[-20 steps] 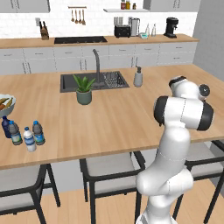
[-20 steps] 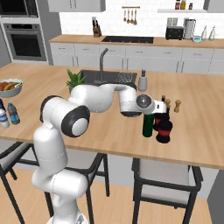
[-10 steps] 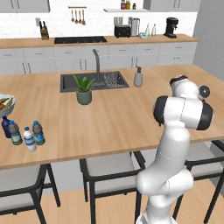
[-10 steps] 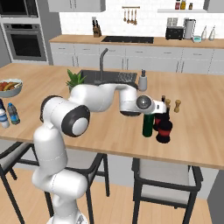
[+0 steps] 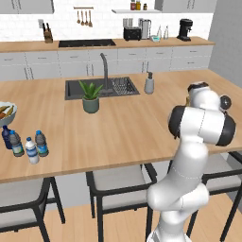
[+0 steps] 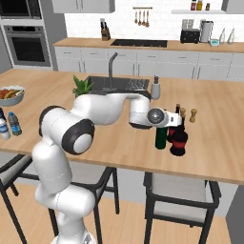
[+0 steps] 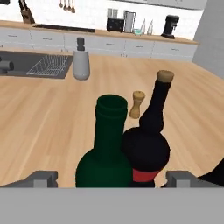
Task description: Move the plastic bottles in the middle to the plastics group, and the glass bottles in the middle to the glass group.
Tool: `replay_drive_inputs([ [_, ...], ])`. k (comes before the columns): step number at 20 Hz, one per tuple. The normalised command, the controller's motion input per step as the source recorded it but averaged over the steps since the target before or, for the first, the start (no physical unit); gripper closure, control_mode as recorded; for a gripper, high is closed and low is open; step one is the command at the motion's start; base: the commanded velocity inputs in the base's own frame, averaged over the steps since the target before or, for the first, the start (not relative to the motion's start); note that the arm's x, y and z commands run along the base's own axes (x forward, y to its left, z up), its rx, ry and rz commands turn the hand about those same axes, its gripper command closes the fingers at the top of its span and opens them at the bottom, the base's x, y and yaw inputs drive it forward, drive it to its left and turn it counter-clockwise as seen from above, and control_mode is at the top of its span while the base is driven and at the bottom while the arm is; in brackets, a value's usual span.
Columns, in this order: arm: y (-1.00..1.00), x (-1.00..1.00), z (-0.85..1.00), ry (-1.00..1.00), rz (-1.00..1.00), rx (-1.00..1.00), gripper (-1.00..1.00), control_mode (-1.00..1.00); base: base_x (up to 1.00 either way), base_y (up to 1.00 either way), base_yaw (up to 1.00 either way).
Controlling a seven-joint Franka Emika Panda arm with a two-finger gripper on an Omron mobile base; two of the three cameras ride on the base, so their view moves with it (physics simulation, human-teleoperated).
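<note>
The tall dark green wine bottle (image 7: 106,151) stands upright on the island, touching a squat dark bottle with a red label (image 7: 146,151). My gripper (image 7: 112,179) is open, one fingertip on each side of the green bottle's shoulder and not touching it. From the right base view the gripper (image 6: 165,125) sits at the green bottle's (image 6: 161,138) neck, beside the red-labelled bottles (image 6: 179,141). Far left on the counter, the white bottle (image 5: 31,151) with a blue cap and another blue-cap bottle (image 5: 41,143) stand next to the dark blue bottle (image 5: 5,136) and a clear bottle (image 5: 16,144).
A wooden pepper shaker (image 7: 138,103) stands just behind the glass bottles, a grey soap dispenser (image 7: 80,60) farther back by the sink (image 6: 114,85). A potted plant (image 5: 90,97) sits near the sink and a fruit bowl (image 5: 6,113) at the far left.
The jaws are open around the green wine bottle, which stays standing beside the red-labelled bottle. The arm has hardly moved.
</note>
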Motion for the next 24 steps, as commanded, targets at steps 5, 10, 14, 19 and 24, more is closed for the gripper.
replay_drive_inputs([
  [5, 0.01, -0.18, 0.52, 0.10, -0.02, 0.00, -1.00, -1.00, 0.00, 0.00, 0.00],
  [10, 0.10, -0.22, 0.77, 0.14, -0.04, 0.00, -1.00, -1.00, 0.00, 0.00, 0.00],
  [14, 0.15, -0.38, 0.76, 0.16, -0.08, 0.00, -1.00, -1.00, 0.00, 0.00, 0.00],
  [19, 0.50, -0.51, 0.52, 0.21, -0.08, 0.05, -1.00, -1.00, 0.00, 0.00, 0.00],
  [24, 0.74, -0.56, 0.38, 0.08, 0.00, 0.14, -1.00, -1.00, 0.00, 0.00, 0.00],
])
